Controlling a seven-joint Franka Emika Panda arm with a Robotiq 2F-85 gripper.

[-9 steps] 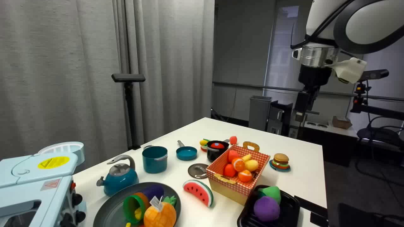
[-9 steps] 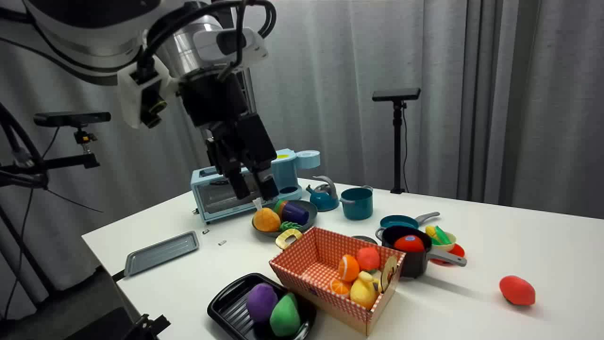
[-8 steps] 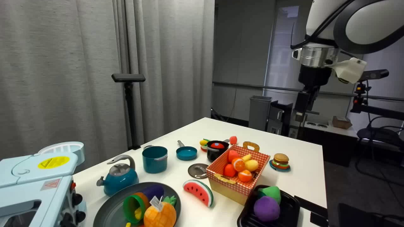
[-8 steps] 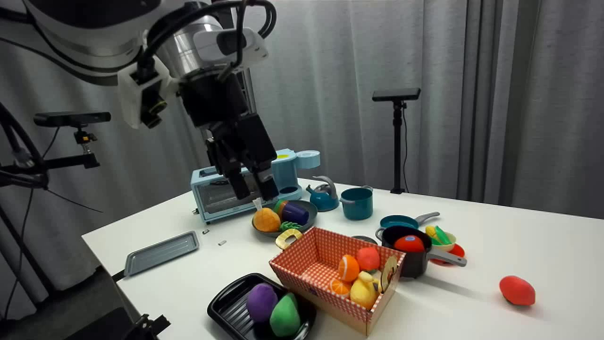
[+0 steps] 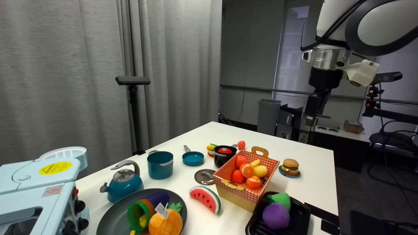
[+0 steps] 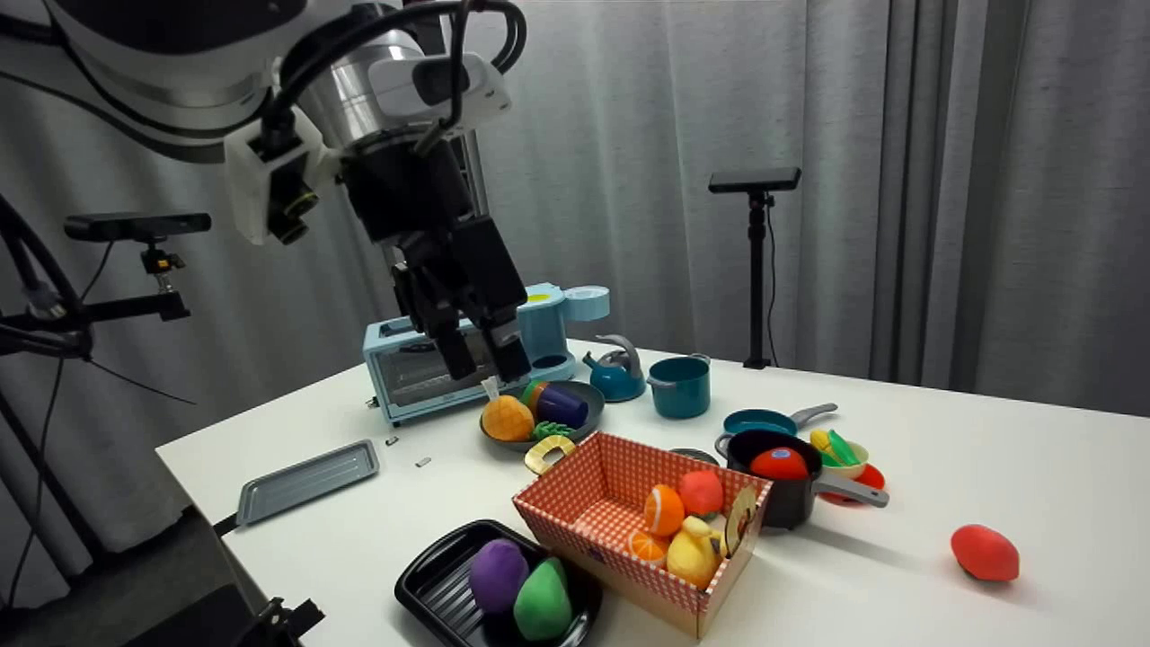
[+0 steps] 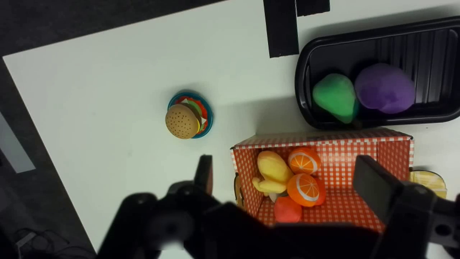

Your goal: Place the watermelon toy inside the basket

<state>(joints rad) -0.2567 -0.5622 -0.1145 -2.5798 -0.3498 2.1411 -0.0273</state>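
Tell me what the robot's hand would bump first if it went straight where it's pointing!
Probably the white table, between the toy burger and the black tray; but depth is unclear, so the hand might brush the basket first.

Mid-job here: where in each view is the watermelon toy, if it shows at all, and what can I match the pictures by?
In an exterior view: the watermelon toy is at lower centre, left of the basket.
In an exterior view: not visible; the basket is at lower centre.
In the wrist view: not visible; the basket is at lower right.
Shared landmark: the basket, red-and-white checked inside.
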